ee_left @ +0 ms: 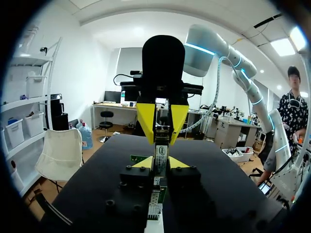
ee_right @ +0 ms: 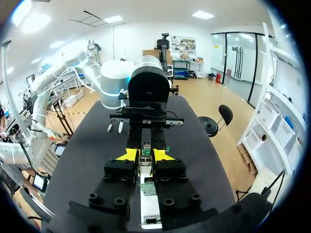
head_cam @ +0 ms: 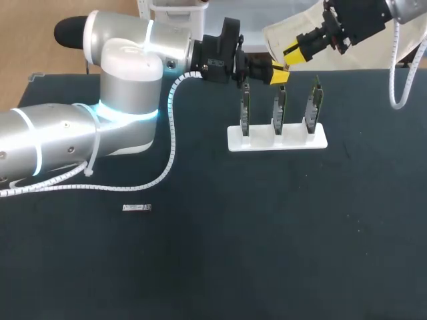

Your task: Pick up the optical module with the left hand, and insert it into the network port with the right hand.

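Overhead view of a dark worktop (head_cam: 267, 253). In the upper middle of the frame two robot arms meet tip to tip: the left pincer (head_cam: 275, 73) belongs to the arm entering from the left, the right pincer (head_cam: 292, 51) to the arm entering from the upper right corner. Held in the air between them is the module (ee_left: 162, 148), a small slim block.

Seen from the left wrist, the left pincer is closed on one end of the module, with a yellow tip on each side. The right pincer faces it head-on and is closed on the other end in the same way.

Close beneath them, right of centre in the overhead frame, a white stand (head_cam: 277, 138) holds three circuit boards (head_cam: 278, 110) upright in a row. The ports are presumably on these boards, though no view shows one clearly. A second module (head_cam: 137, 209) lies flat in the lower left of the frame, well apart from everything else.

The step in hand looks like the handover. To do it well, the right pincer's hold should be firm and square before the left lets go (a crooked grip now means a crooked entry later). The left should open fully, then back straight away along the module's length, so that it neither drags the module nor knocks the boards below. Only then should the right arm turn toward a port.
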Robot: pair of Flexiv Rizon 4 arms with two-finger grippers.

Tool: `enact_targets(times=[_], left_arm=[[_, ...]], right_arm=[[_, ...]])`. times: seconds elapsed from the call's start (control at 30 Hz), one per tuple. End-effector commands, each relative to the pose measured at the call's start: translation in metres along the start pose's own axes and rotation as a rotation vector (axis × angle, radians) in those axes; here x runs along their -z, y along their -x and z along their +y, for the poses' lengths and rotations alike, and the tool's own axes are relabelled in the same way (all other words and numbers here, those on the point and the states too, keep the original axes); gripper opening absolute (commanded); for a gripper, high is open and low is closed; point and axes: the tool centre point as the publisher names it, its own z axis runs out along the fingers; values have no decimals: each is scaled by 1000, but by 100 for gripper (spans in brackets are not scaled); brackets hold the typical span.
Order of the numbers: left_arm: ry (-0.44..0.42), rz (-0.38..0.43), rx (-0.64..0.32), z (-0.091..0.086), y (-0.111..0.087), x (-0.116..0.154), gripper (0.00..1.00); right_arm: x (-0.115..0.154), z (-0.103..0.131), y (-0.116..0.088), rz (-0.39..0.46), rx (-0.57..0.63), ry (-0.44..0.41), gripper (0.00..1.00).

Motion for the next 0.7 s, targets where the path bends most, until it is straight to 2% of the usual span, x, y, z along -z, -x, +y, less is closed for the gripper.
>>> enact_targets(times=[0.03, 0.43, 0.7], left_arm=[[0, 2, 2, 4, 1, 0, 100], [2, 3, -13, 4, 2, 1, 100], [13, 82, -77, 4, 11, 8, 100]], right_arm=[[0, 5, -1, 2, 2, -7, 0], [1, 5, 0, -2, 5, -10, 0], [1, 5, -2, -4, 1, -10, 0]])
